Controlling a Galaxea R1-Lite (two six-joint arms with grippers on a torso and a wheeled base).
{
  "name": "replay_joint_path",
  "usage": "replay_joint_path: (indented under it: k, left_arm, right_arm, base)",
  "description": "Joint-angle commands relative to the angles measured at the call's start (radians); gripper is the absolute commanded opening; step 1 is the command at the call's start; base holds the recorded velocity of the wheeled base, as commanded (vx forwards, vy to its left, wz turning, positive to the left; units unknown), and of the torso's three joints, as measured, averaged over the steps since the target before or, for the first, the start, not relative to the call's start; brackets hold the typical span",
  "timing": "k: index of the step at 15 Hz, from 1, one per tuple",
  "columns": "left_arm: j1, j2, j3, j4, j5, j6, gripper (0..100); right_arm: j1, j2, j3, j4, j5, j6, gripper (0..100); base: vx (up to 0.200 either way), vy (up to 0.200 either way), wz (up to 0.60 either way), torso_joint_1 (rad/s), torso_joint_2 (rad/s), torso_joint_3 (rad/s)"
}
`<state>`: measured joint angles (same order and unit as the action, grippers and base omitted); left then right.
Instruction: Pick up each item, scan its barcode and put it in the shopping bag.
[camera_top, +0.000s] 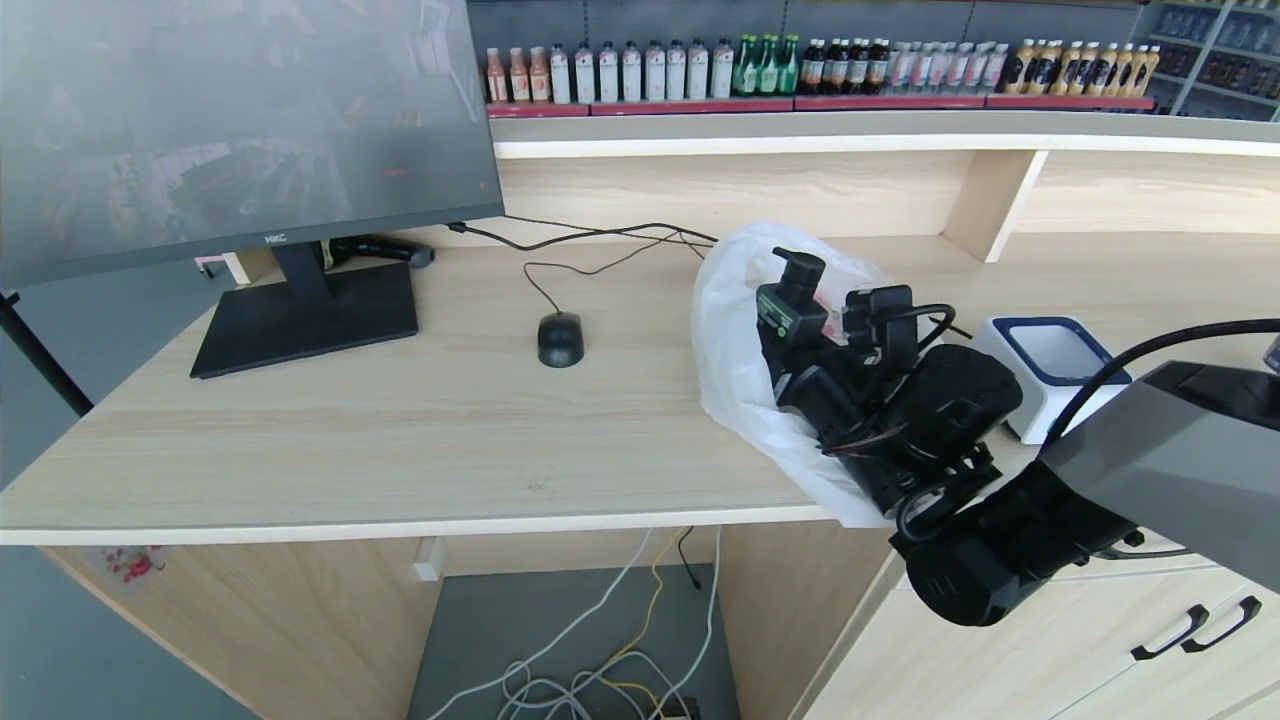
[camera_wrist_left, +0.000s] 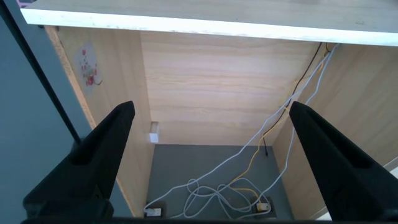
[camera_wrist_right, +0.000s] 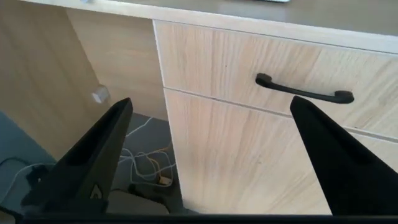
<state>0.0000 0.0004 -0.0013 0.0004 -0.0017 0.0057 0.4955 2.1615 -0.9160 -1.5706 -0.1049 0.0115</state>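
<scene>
Right fingers (camera_wrist_right: 93, 168) partly closed | left fingers (camera_wrist_left: 93, 162) spread | shopping bag (camera_top: 725, 330) slumped on counter (camera_top: 400, 440), long axis front-to-back

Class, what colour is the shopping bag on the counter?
The bag is translucent white, clearest in the head view.

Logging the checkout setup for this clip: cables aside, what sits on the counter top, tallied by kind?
monitor: 1
mouse: 1
shopping bag: 1
white desktop scanner: 1
black handheld device: 1
Total: 5
</scene>
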Motion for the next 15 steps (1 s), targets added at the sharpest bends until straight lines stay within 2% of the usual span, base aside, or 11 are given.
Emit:
replay_joint_path:
  k: [1, 15]
  left_arm:
    - [0.000, 0.000, 0.000, 0.000, 0.000, 0.000, 100]
    - [0.000, 0.000, 0.000, 0.001, 0.000, 0.000, 100]
  right_arm:
    - [0.008, 0.006, 0.008, 0.000, 0.001, -0.010, 0]
    - [0.031, 0.001, 0.037, 0.000, 0.004, -0.030, 0]
  base:
    - [0.000, 0.000, 0.00, 0.000, 0.00, 0.000]
    - [0.000, 0.000, 0.00, 0.000, 0.00, 0.000]
